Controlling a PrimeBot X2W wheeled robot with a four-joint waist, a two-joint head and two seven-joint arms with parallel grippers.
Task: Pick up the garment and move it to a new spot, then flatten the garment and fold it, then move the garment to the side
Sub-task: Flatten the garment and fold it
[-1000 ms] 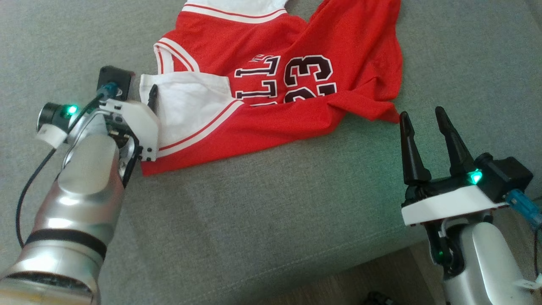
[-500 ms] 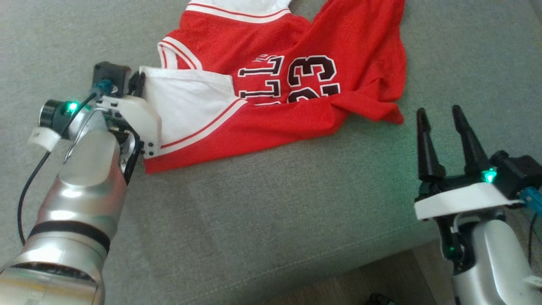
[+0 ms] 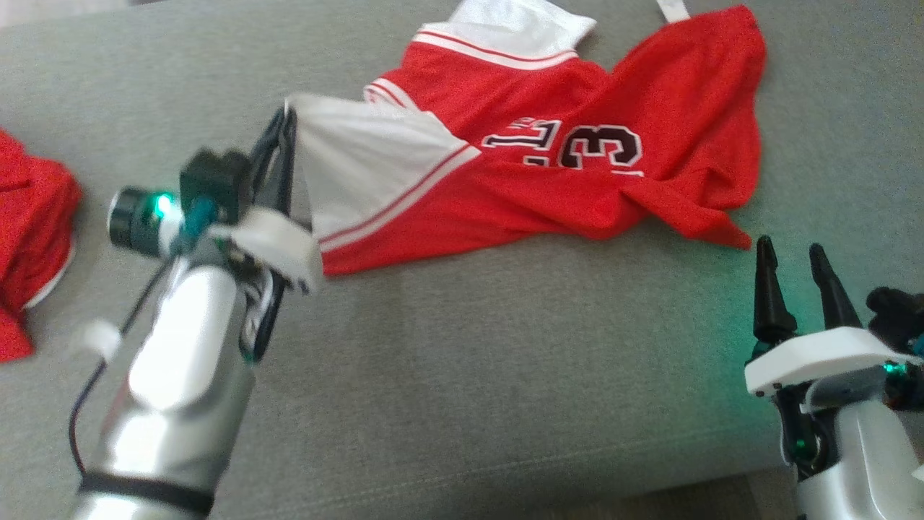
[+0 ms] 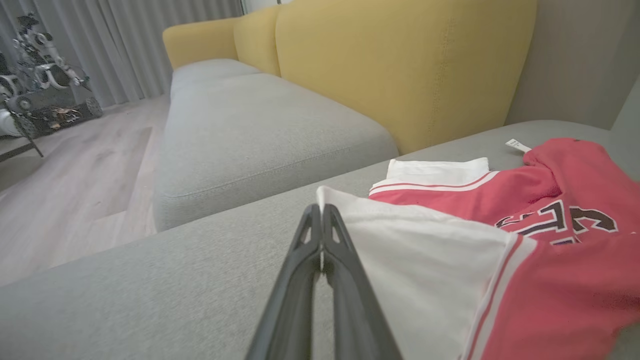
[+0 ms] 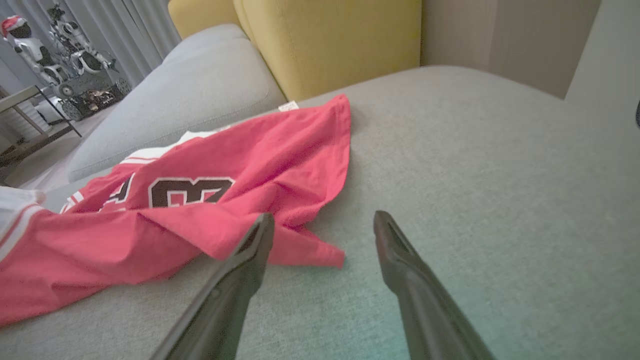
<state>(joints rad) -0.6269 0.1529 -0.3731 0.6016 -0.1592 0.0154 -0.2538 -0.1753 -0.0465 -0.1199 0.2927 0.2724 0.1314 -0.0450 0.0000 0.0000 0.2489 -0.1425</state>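
Pinching the white corner of the jersey, the left gripper has its fingers pressed tight together on the very edge of the fabric, lifted a little off the sofa seat. The rest of the jersey lies rumpled toward the seat's far edge, right of the middle, with folds across the number and one red hem corner pointing at the front right. The right gripper stands at the front right edge with its fingers spread wide and holding nothing, and that hem corner lies just beyond their tips.

The bite looks thin. In the left wrist view only a sliver of white cloth sits between the fingers, so a quick pull could probably slip it free. With one corner held, the jersey would likely drag, twist and bunch further instead of travelling flat. A separate red cloth lies at the seat's left edge, and a move that way could snag or tangle with it.
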